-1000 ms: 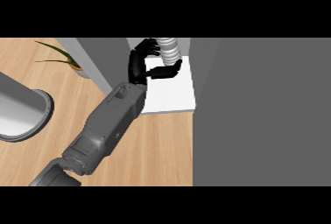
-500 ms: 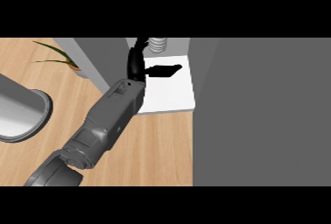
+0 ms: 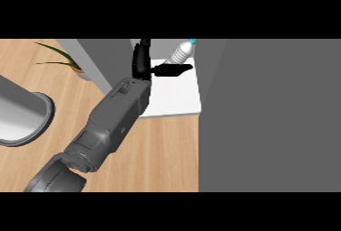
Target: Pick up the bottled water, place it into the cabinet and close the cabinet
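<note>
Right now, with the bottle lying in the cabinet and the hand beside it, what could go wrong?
The hand is open, its thumb pointing at the bottled water; pulling back carelessly might shift the tilted bottle. The bottle lies on the white shelf at its far end beside the grey cabinet door, so swinging that door shut might catch the forearm.

Counter (image 3: 160, 153): light wood grain, running across the view's left and middle.
Plant (image 3: 63, 61): thin green leaves with an orange touch at the base, at upper left, beside a grey wall panel (image 3: 93, 58).
Metal vessel (image 3: 16, 115): round, grey, shiny rim, cut off by the left edge, resting on the counter.
</note>
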Action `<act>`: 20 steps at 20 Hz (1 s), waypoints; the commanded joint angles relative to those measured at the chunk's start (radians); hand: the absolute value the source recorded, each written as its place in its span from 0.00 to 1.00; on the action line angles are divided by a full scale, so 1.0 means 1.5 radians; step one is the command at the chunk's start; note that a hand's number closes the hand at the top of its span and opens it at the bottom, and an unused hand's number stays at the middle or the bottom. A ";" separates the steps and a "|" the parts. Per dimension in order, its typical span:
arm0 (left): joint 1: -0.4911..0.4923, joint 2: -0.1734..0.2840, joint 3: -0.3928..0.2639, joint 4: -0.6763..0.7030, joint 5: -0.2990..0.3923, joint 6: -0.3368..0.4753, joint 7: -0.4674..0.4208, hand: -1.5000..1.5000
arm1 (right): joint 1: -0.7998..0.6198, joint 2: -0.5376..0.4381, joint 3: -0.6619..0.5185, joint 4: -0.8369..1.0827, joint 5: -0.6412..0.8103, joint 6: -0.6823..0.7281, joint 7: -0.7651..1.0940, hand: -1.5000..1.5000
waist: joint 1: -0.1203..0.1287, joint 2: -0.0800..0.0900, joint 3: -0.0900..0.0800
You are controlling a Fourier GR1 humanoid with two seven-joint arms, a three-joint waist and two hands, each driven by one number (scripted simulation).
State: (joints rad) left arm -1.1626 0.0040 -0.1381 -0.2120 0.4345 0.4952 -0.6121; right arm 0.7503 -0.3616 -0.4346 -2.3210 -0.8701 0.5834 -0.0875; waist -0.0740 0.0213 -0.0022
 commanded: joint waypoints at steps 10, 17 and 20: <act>0.080 -0.003 -0.086 -0.140 0.086 -0.014 -0.031 0.00 | 0.006 0.006 -0.010 -0.110 -0.021 -0.068 0.072 0.00 | 0.016 -0.014 0.000; 0.181 -0.003 -0.196 -0.294 0.160 0.008 0.004 0.00 | -0.025 -0.017 -0.044 -0.100 -0.037 -0.088 0.091 0.00 | 0.031 -0.016 0.000; 0.255 -0.003 -0.238 -0.377 0.148 0.008 0.023 0.00 | -0.022 -0.012 -0.057 -0.084 -0.042 -0.073 0.087 0.00 | 0.045 -0.020 0.001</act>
State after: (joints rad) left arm -0.8782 0.0000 -0.4225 -0.6522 0.6436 0.5018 -0.6077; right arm 0.7021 -0.3630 -0.4677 -2.3303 -0.8834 0.5301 -0.0114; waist -0.0256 -0.0050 -0.0010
